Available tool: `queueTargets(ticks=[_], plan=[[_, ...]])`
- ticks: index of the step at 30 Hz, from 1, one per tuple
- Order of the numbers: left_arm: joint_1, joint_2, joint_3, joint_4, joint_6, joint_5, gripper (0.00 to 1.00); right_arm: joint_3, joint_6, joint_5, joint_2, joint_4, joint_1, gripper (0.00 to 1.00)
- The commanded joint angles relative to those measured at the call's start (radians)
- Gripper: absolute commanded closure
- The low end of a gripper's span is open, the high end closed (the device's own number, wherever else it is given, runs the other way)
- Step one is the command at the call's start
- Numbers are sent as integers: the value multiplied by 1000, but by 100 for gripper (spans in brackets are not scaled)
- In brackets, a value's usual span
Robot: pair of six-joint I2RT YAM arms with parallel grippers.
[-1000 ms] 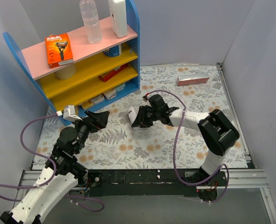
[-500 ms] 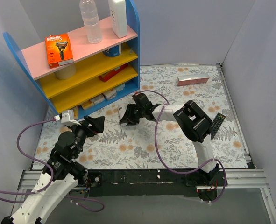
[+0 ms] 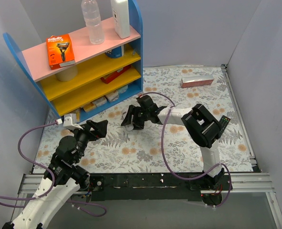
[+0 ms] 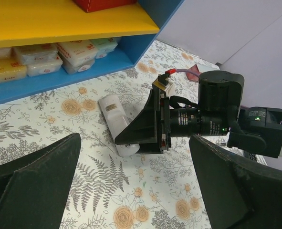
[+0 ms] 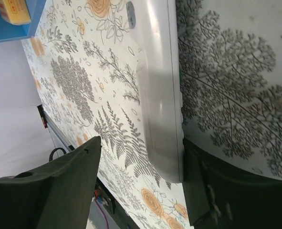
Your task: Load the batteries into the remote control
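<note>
White remote [image 4: 113, 117], long axis toward shelf [image 4: 59, 80], betw. parted R jaws; L jaws wide.

White remote [image 4: 113, 117] on floral cloth [image 4: 131, 200], right fingers [image 4: 141, 128] at its end; left fingers [image 4: 31, 176] spread wide

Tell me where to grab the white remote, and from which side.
Probably take the white remote across its narrow width near mid-length, coming straight down from above. It lies flat on the table, long and slim, both long edges free; the right gripper straddles it at one end, jaws open.
</note>
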Motion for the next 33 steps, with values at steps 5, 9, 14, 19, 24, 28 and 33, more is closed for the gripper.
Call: queueTargets(ticks=[5, 9, 14, 19, 24, 28, 33], plan=[[2, -22, -7, 14, 29, 26, 2, -160, -73, 133, -121, -265, 2, 12], [2, -27, -7, 26, 42, 43, 2, -210, -102, 196, -189, -376, 2, 7], [3, -45, -9, 28, 45, 35, 2, -259, -171, 329, -328, -503, -2, 3], [3, -48, -9, 31, 42, 30, 2, -272, -252, 469, -508, -636, -42, 2], [3, -47, -9, 31, 45, 33, 2, -263, -369, 556, -643, -731, -138, 2], [2, -47, -10, 31, 42, 33, 2, -256, -438, 678, -723, -882, -282, 2], [2, -42, -6, 35, 40, 53, 2, -330, -482, 724, -798, -891, -607, 2]])
